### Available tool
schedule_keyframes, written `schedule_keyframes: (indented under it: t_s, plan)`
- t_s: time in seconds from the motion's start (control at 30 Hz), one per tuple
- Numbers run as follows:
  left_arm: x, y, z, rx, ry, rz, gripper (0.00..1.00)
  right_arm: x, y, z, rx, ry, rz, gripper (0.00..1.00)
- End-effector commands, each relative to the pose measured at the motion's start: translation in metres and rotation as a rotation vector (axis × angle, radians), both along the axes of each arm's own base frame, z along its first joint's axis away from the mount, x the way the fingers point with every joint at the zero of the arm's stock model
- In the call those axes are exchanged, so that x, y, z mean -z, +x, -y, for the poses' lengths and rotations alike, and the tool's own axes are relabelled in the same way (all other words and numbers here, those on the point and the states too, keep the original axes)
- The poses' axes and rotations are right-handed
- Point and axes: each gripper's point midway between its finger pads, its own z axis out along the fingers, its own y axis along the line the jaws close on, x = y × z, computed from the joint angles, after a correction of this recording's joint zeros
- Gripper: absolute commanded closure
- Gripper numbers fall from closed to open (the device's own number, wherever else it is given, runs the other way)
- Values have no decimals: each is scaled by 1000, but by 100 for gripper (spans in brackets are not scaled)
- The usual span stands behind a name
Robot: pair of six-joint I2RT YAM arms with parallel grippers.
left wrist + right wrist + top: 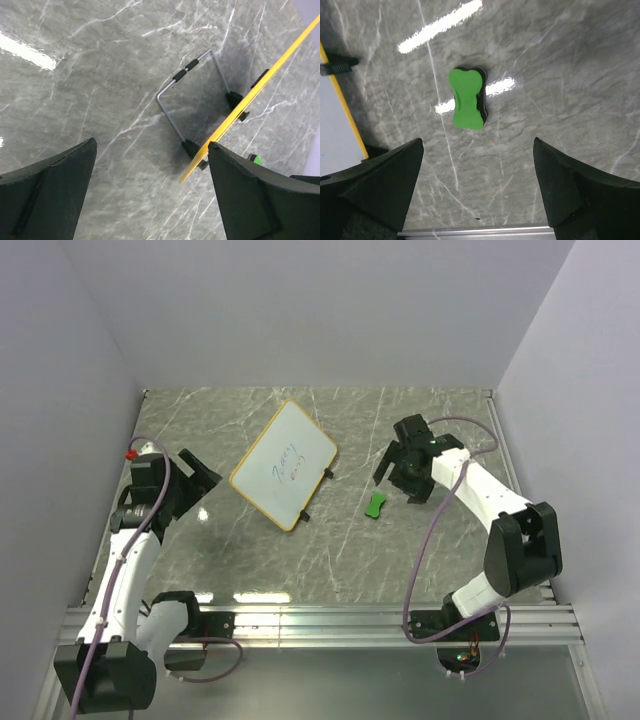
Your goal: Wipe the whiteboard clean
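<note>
Left pincer (151, 147): spread wide, holding nothing; it hangs at the board's 9 o'clock, seen from above.
Whiteboard (283, 462): left of centre on the counter (450, 560), propped at a tilt on a wire stand (186, 95), with blue writing not yet wiped off.
Eraser (466, 99): green, lying flat at the board's 4 o'clock, clear of its rim.
Right pincer (477, 145): spread and empty, poised near the eraser, at its 1 o'clock from above.
Step in hand: by the look of it, fetching the eraser.
Doing it well: move over the eraser, then drop and close across the narrow waist; grip it low and level.
Watch for: the propped board may slide or tip under a wipe, so the left arm could brace it.
</note>
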Motion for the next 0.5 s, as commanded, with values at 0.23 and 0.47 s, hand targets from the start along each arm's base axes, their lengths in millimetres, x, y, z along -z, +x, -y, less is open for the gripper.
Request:
schedule_keyframes:
  t_s: [0.23,0.47]
  plan:
    - [-29,-5,11,79,62,75,1,43,-20,-17,-4,-5,-107,4]
    - [-28,-7,17,107,89,58,1,45,0,-22,-5,-5,-46,5]
